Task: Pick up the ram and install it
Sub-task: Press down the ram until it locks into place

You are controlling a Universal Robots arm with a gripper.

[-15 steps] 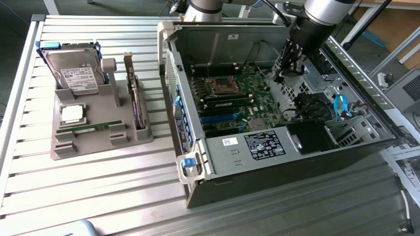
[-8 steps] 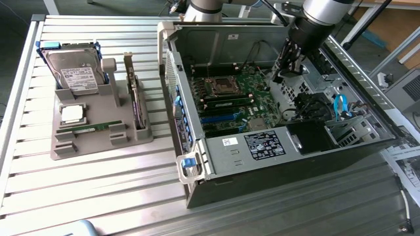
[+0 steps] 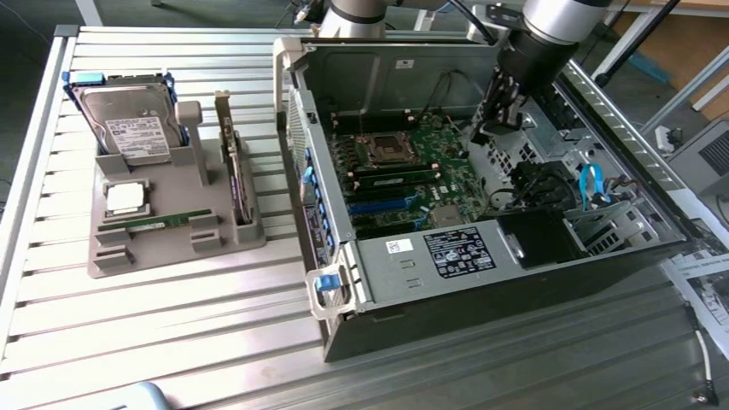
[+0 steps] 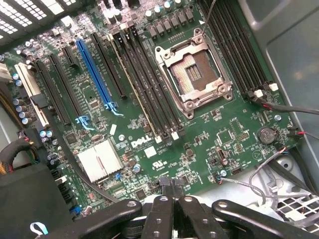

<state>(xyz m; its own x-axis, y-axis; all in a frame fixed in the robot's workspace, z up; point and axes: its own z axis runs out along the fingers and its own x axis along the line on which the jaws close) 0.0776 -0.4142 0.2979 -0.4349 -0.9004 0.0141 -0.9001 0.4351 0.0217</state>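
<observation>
The ram (image 3: 155, 223), a thin green stick, lies flat in a slot of the grey holder (image 3: 171, 249) on the table, at the exterior view's left. My gripper (image 3: 498, 120) hangs inside the open computer case (image 3: 479, 265), far from the ram, over the motherboard (image 4: 199, 134). In the wrist view my gripper (image 4: 172, 185) is shut, its black fingertips (image 4: 165, 185) pressed together with nothing between them. Beyond them lie the black memory slots (image 4: 149, 94) and the bare processor socket (image 4: 192, 74).
The holder also carries a hard drive (image 3: 131, 124), a square silver processor (image 3: 125, 198) and an upright card (image 3: 237, 175). Loose cables (image 4: 279, 107) run by the board's edge. A blue slot (image 4: 94, 74) and a silver heatsink (image 4: 99, 159) sit on the board.
</observation>
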